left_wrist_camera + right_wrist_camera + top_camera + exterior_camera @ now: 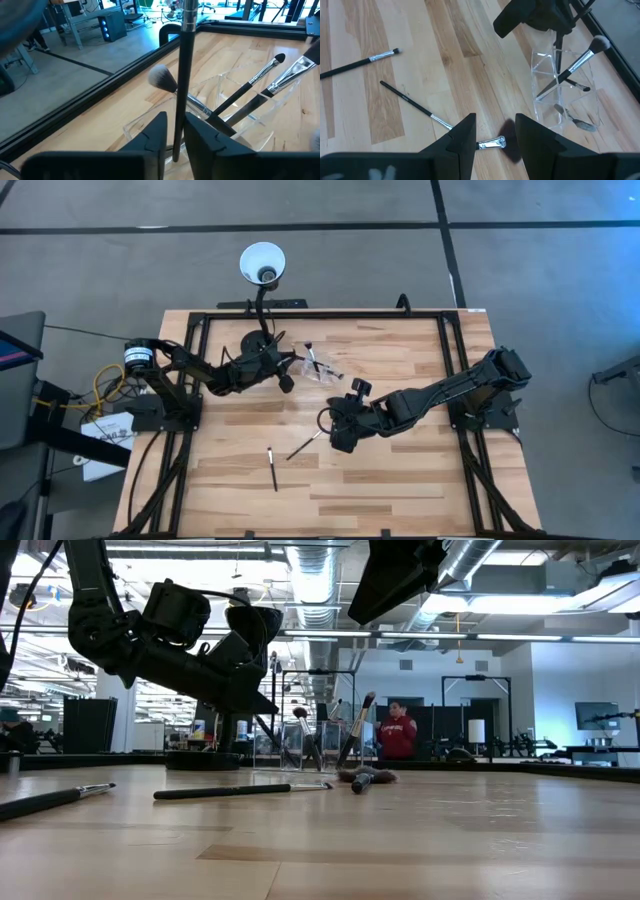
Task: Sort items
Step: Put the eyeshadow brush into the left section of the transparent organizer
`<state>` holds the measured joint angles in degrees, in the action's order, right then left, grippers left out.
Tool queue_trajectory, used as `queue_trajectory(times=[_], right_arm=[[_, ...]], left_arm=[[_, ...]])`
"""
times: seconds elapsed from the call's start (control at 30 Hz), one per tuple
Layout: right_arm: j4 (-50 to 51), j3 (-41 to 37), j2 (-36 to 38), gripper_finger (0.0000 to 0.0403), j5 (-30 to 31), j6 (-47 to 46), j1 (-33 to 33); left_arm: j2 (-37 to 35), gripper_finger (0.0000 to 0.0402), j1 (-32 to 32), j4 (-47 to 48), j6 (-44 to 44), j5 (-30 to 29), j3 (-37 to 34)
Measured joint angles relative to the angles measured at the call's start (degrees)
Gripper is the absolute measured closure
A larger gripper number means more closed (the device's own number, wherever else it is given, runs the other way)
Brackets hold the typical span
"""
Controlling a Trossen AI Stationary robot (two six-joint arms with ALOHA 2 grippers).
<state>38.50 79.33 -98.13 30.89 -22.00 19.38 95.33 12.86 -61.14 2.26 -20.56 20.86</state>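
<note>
Several makeup brushes stand in a clear holder [322, 368] at the table's far middle. My left gripper [175, 131] is beside the holder, shut on one upright dark-handled brush [181, 85] with its silvery ferrule [189, 15] up. My right gripper [494, 131] hangs open, raised above a brush with a dark fluffy head [507, 144] that lies flat on the table; its fingers touch nothing. Two more brushes [272, 468] [303, 446] lie flat on the wood toward the near side. My left gripper pinches the upright brush's dark handle [179, 125] between its two fingers, well below the ferrule. The fingers come nearly level from the table's left and lie across the handle. The right wrist view shows the brush's lower end [557, 70] reaching down into the clear holder.
A black gooseneck lamp with a white shade [262, 262] stands at the far edge, to the left of the holder. A black frame rail [75, 107] runs around the table. Bare wood lies open at the near right. A person [397, 732] stands far off in the room.
</note>
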Motion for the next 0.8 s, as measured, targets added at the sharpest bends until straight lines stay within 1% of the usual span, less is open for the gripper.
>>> queue_trajectory(times=[0.27, 0.43, 0.5, 0.6, 0.67, 0.73, 0.8], right_arm=[[0.0, 0.0, 0.0, 0.0276, 0.0, 0.0, 0.0], [-0.93, 0.0, 0.0, 0.0276, 0.35, 0.87, -0.2], [-4.14, -0.02, 0.0, 0.0276, 1.73, 4.05, -0.69], [-13.31, -0.06, -1.15, 0.0277, 4.85, 8.62, -2.41], [-20.62, -0.82, -2.86, 0.0282, 4.71, 13.18, -4.21], [-24.49, -1.3, -5.21, 0.0295, 3.31, 17.01, -6.25], [-27.06, -1.36, -7.86, 0.0316, 3.13, 18.0, -8.38]], left_arm=[[0.0, 0.0305, 0.0, 0.0, -0.22, 0.0, 0.0], [0.0, 0.0278, 0.0, -0.01, -2.54, 0.5, 0.0], [0.0, 0.0269, 0.0, -0.02, -2.58, 2.27, 0.0], [0.0, 0.0264, -0.06, -0.07, -2.58, 2.8, 0.0], [0.0, 0.0263, 0.01, -0.13, -2.58, 2.78, 0.0], [0.0, 0.0265, 0.0, -0.19, -2.58, 2.79, 0.0], [0.0, 0.0268, -0.01, -0.2, -2.58, 2.8, 0.0]])
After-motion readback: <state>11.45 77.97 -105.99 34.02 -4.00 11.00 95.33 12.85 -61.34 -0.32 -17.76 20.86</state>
